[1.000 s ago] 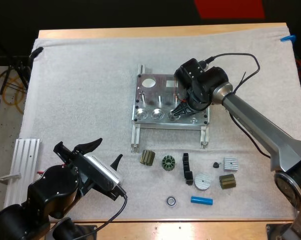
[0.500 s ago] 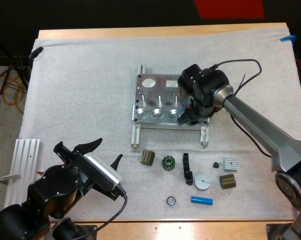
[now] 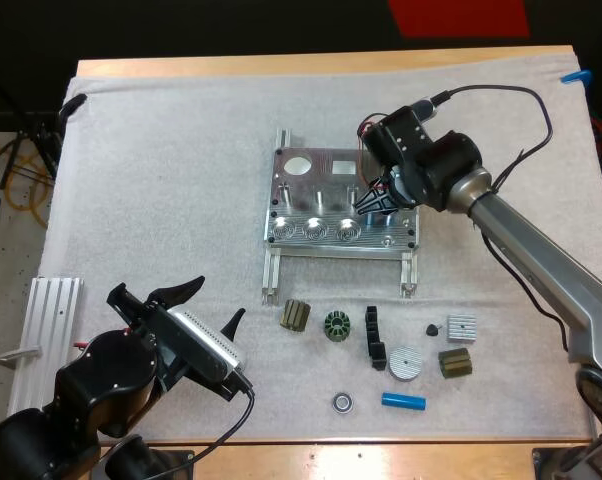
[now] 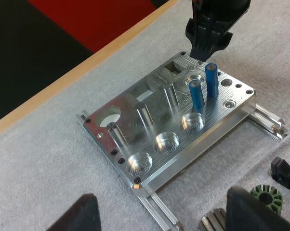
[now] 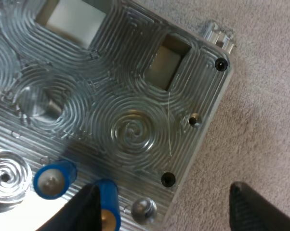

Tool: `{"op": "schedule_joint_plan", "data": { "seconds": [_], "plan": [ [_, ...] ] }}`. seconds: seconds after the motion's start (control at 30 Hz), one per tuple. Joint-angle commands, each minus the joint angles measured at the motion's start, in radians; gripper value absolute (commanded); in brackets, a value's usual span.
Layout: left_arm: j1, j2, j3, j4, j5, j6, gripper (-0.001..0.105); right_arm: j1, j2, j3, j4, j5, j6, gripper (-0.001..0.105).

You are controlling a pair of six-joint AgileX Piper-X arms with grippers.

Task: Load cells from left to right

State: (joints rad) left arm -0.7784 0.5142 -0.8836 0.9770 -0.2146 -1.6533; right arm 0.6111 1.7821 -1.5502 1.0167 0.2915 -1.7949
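**Right tool (image 3: 377, 200) just after release.** Over the last second it has lifted off the front row of the fixture (image 3: 326, 160) and drawn back toward the tabletop's far edge. Its fingers are spread and it grips nothing. A blue cell (image 4: 196, 95) and a second cell (image 4: 212, 79) stand upright, side by side, at the right end of the fixture. I judge this placement complete. Three empty sockets (image 4: 166, 142) remain toward the left end. A loose cell (image 3: 403, 401) lies flat on the mat near the tabletop's near edge and looks like the next pick. The right arm reaches in from the right edge with its wrist tipped down. The left tool (image 3: 221, 298) hangs over the near left corner, released and empty.
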Motion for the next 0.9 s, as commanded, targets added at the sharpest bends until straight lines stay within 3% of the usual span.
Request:
{"op": "schedule_joint_plan", "data": {
  "seconds": [0.0, 0.63, 0.87],
  "plan": [
    [-0.001, -0.003, -0.002, -0.019, -0.021, -0.007, 0.056, -0.009, 0.010, -0.006, -0.003, 0.012, 0.005, 0.056],
    [-0.001, -0.003, -0.002, -0.019, -0.021, -0.003, 0.056, -0.015, 0.032, -0.003, 0.015, 0.025, 0.019, 0.056],
    [-0.001, -0.003, -0.002, -0.073, -0.021, 0.003, 0.056, -0.015, 0.060, 0.010, 0.038, -0.005, 0.017, 0.056]
  ]
}}
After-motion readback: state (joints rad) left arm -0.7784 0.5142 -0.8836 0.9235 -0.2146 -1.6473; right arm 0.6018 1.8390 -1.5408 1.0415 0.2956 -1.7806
